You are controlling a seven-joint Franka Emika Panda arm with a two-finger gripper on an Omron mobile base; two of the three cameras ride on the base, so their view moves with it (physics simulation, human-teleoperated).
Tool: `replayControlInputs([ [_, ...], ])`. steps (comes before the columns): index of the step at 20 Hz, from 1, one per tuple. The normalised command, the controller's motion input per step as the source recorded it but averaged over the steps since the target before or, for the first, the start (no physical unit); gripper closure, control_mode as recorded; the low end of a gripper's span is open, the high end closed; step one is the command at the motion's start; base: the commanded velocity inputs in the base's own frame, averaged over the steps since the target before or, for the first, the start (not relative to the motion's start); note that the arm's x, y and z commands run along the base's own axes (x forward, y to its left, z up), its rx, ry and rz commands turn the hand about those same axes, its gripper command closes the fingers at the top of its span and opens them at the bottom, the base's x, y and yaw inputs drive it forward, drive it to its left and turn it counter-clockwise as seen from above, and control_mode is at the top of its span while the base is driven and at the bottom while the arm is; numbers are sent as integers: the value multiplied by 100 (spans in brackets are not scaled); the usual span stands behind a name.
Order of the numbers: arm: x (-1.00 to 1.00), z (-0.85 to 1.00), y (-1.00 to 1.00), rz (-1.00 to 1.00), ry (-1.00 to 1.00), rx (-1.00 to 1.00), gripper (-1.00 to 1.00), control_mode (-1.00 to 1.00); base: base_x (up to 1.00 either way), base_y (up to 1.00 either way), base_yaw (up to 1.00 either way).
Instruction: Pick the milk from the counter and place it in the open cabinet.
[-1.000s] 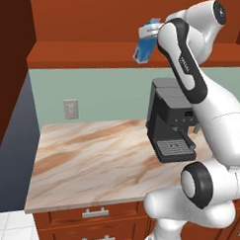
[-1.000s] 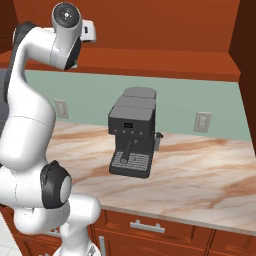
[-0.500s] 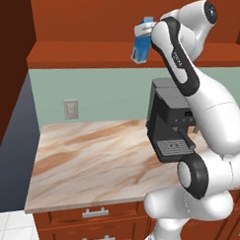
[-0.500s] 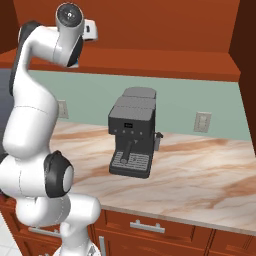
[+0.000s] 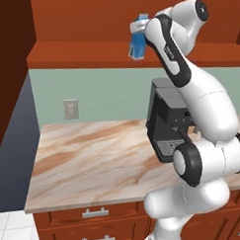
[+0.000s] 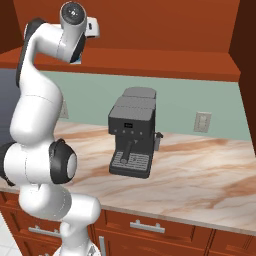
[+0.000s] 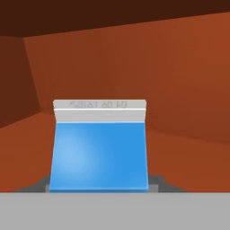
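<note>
I hold the milk [image 5: 138,39] clamped in my gripper [image 7: 99,182], raised high in front of the open cabinet [image 5: 96,22], with my arm stretched up and over the coffee machine [image 6: 131,132] on the bench [image 5: 95,160] below. In the left base view the carton hangs at the level of the cabinet's thick bottom shelf [image 5: 85,55], its lower end overlapping the shelf's front edge. I cannot tell from here whether its base has cleared that edge or sits just outside it. The hand view looks over the carton's pale top into the cabinet's red-brown back panel [image 7: 134,67] and floor.

The main risk, as I judge it, is height. If the carton's base is below the shelf surface when I push forward, it will catch the lip and twist in my grip or get knocked loose. A drop from here would land on the bench or the coffee machine.

Letting go too soon is the other danger. A carton released above the shelf, or only partly over it, could tip and tumble out of the doorless front. The carton also looks slightly tilted, so it may not settle flat.
</note>
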Motion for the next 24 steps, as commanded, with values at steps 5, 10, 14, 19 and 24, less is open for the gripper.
replayControlInputs([
  [5,38,-2,1,-1,0,0,100,-100,0,0,0],
  [10,31,-16,4,-3,0,0,100,-100,0,0,0],
  [14,26,-20,4,-3,0,0,100,-100,0,0,0],
  [19,17,-25,1,-3,-2,0,100,-100,0,0,0],
  [24,21,-21,1,-1,-11,0,100,-100,0,0,0],
])
